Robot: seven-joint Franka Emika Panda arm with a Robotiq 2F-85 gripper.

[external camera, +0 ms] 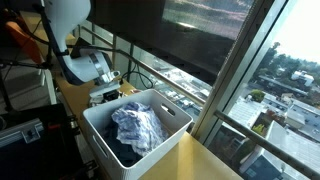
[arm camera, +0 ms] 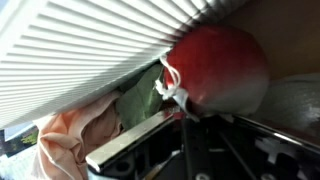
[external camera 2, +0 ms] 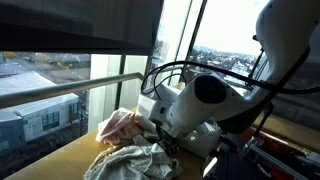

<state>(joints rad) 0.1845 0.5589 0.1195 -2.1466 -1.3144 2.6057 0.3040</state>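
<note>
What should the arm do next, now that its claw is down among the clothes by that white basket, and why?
Probably lift straight up, slowly. The gripper is shut, and the wrist view shows a red rounded thing and peach cloth close against it, though what it holds is unclear. A small rise beside the white basket would show whether any garment comes along.

Wooden counter [external camera: 205, 160] by window — white bin [external camera: 170, 125]; crumpled cloths [external camera 2: 125, 158]

A crumpled peach cloth [external camera 2: 122, 126] lies bunched beside the window rail.
</note>
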